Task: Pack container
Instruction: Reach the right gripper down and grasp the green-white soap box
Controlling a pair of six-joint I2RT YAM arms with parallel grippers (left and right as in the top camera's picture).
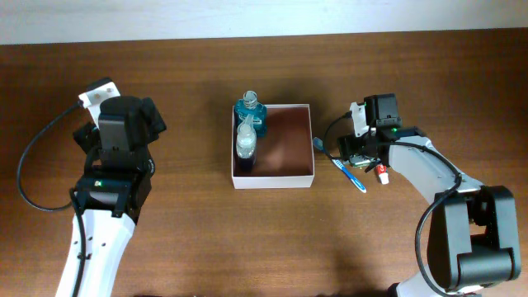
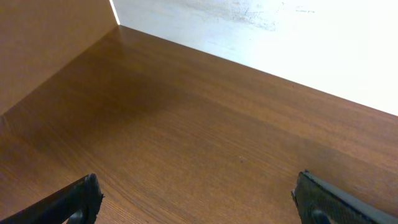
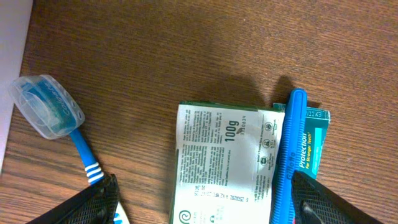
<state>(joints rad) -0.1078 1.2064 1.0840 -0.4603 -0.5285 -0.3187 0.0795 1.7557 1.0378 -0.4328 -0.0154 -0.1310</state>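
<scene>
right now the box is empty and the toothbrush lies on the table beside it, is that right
Not quite. The overhead view shows the box is not empty: a teal bottle and a clear bottle are inside it. The toothbrush does lie on the table beside it.

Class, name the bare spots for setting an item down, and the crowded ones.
Free: container floor right of teal bottle and clear bottle; table between container and left gripper. Crowded: right of container, around toothbrush, packet, right gripper.
</scene>
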